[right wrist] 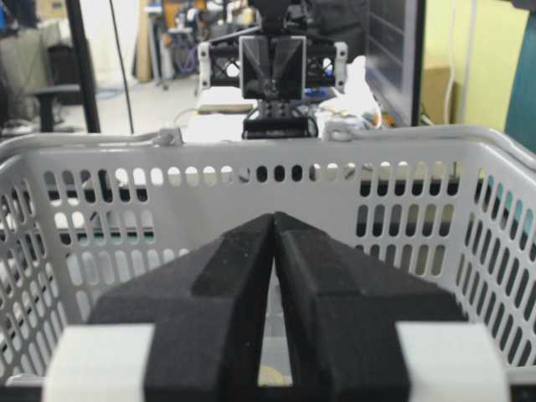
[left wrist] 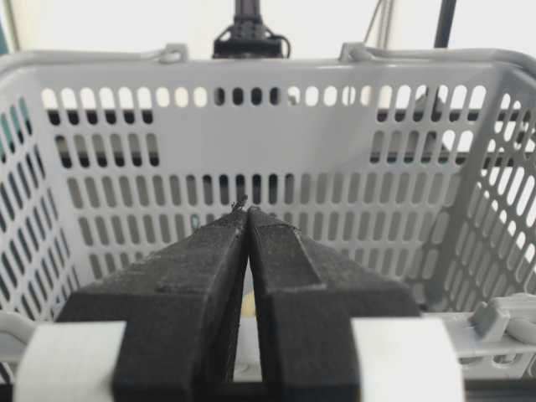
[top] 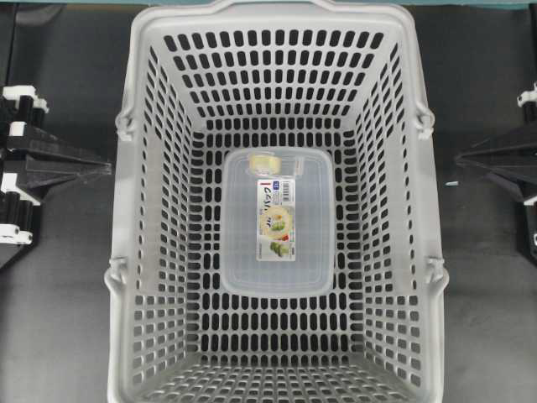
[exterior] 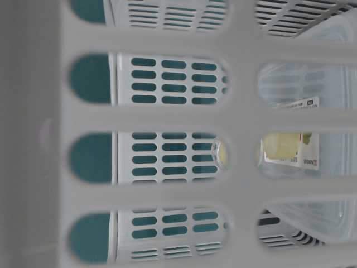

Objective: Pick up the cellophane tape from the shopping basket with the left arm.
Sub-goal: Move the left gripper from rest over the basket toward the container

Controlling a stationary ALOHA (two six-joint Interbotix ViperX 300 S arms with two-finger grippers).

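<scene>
Cellophane tape [top: 267, 162] lay on the far end of the clear box [top: 277, 252], which sat on the floor of the shopping basket [top: 134, 252]. Left gripper [top: 105, 168] and right gripper [top: 460, 159] waited outside the basket, near its left and right walls, well apart from the tape, both with jaws clenched and empty. The basket stood on a dark worktop [top: 59, 319]. The right wrist view showed the room behind most clearly. The table-level view looked through the basket slots at the box label.
</scene>
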